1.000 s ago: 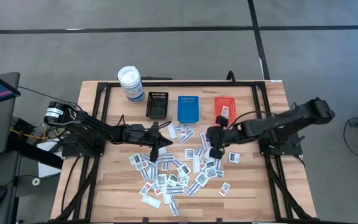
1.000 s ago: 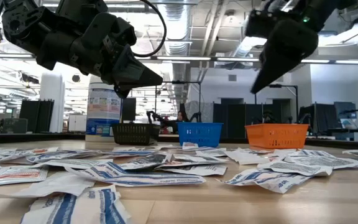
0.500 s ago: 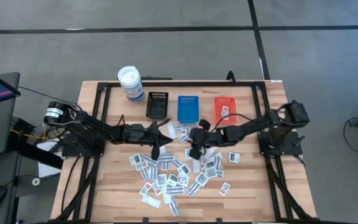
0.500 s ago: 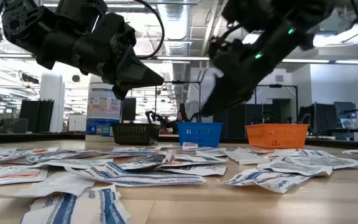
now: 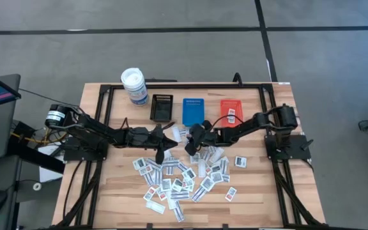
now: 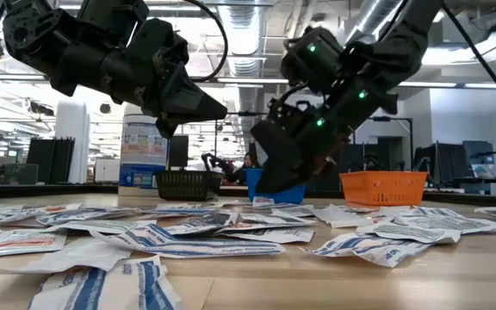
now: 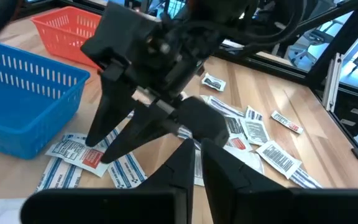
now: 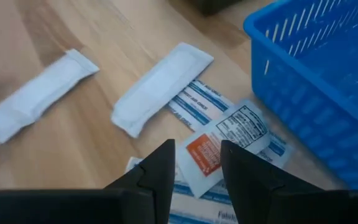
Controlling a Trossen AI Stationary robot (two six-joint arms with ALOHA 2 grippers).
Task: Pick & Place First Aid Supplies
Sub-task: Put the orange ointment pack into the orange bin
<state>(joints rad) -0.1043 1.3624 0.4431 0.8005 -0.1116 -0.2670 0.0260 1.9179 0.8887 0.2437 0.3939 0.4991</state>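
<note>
With its two dark fingers point(image 8: 166, 168) set slightly apart and nothing between them, the right gripper point(image 5: 193, 142) hangs low over a flat white packet with an orange-red patch and black print point(image 8: 219, 146), just beside the blue plastic slotted tray point(image 5: 193, 110). Fingertips not touching it, as far as the right wrist view shows. Two plain white packets point(image 8: 160, 87) lie just beyond.

Left gripper point(image 5: 160, 149) sits near the right one, over the top of the packet pile, fingers point(image 7: 185, 163) close together, only a thin gap, holding nothing.

Rest of the small white first aid packets with blue, red or dark print point(image 5: 181, 176) are scattered across the middle of the wooden counter point(image 5: 101, 191). One packet is in the orange tray point(image 5: 230, 110). Black tray point(image 5: 161, 107) and white round canister point(image 5: 133, 85) stand along the far edge.
</note>
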